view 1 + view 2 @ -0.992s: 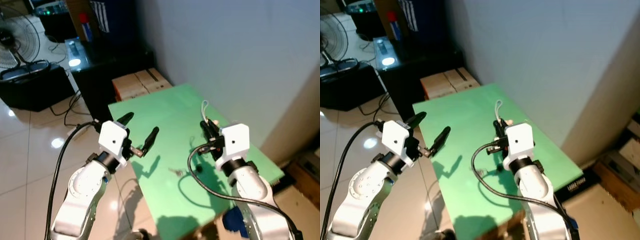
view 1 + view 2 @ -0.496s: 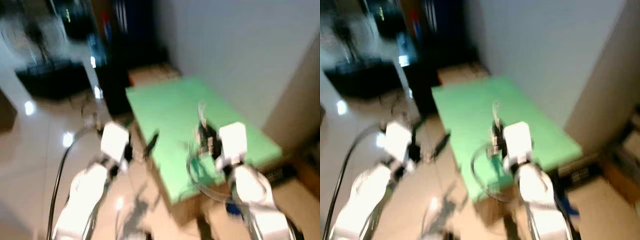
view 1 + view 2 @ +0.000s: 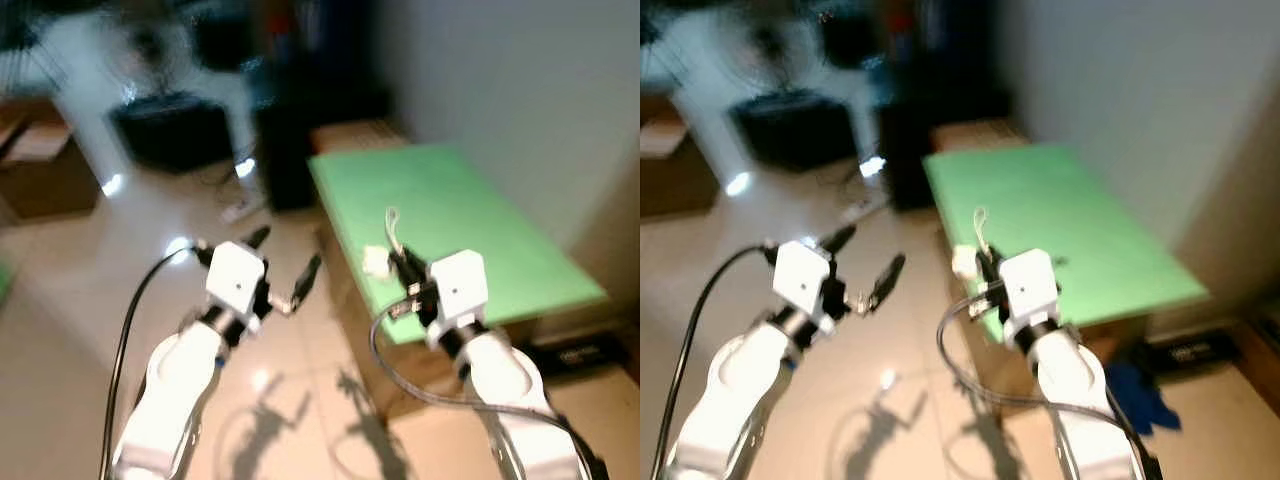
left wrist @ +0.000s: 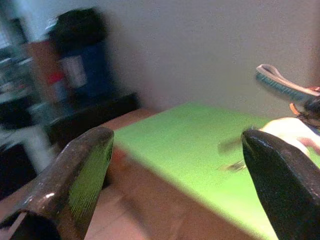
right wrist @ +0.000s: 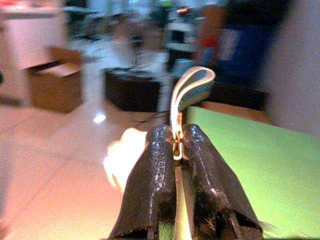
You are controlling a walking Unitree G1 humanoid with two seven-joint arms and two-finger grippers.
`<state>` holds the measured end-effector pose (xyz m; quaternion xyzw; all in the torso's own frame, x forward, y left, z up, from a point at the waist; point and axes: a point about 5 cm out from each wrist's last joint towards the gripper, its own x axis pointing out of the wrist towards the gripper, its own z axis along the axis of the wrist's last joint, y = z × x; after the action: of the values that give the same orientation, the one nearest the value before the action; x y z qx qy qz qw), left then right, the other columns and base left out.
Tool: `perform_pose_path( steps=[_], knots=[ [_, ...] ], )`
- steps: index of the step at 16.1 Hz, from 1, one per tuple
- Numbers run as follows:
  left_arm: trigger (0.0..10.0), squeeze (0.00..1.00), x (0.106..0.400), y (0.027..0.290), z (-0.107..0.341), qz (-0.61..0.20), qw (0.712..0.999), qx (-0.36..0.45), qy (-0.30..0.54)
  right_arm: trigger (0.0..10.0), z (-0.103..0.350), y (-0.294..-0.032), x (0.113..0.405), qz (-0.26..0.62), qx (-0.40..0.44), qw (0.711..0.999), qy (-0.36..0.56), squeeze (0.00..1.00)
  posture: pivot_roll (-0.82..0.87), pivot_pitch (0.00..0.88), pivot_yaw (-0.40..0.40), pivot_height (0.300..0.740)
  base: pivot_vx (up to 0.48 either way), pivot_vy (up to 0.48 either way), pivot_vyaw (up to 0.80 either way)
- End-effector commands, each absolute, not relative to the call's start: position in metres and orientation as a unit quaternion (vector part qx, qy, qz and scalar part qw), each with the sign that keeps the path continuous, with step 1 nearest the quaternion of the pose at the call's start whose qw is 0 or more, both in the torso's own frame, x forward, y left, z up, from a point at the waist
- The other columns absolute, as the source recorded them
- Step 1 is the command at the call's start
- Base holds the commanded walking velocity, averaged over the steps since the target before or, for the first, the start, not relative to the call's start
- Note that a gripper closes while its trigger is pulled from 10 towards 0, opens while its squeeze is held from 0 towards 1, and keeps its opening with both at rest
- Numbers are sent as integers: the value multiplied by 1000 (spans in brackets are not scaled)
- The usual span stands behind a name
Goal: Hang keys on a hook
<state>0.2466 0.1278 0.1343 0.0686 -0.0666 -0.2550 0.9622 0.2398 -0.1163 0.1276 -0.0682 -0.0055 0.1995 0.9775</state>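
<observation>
Keys point(image 5: 176, 150) sit pinched between the closed fingers of the right gripper point(image 3: 410, 270), held in the air beside the near edge of the green table point(image 3: 480, 230). The strap loop point(image 5: 190, 87) stands up above the fingertips and looks soft and light; the metal below it is probably stiff and slippery (blur hides the detail). The present hold at the ring seems sound, leaving the loop free for a hook. The left gripper point(image 3: 285, 270) is spread wide and holds nothing, over glossy floor tile point(image 3: 150, 260). Dark furniture point(image 3: 170, 130) stands behind.
</observation>
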Motion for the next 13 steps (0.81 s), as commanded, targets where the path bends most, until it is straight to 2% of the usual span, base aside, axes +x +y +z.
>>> perform_pose_path(
  steps=[1, 5, 10, 13],
  knots=[
    [10000, 0, 247, 130, 135, -247, 964, 77, -67, 10000, 131, -114, 241, 207, -67, 976, -13, 0, -22, 0, 31, 740, 0, 0, 800],
    [10000, 0, 248, 131, 132, -228, 969, 79, -61, 10000, 127, -117, 245, 216, -78, 973, -4, 0, -20, 0, 29, 740, 0, 0, 800],
    [10000, 0, 241, 127, 130, -230, 966, 93, -70, 10000, 122, -111, 236, 251, -76, 965, 5, 0, -16, 0, 16, 740, 0, 0, 800],
    [10000, 0, 245, 129, 131, -207, 972, 92, -70, 10000, 122, -106, 237, 254, -74, 964, 3, 0, -15, 0, 13, 740, 0, -351, 800]
  ],
)
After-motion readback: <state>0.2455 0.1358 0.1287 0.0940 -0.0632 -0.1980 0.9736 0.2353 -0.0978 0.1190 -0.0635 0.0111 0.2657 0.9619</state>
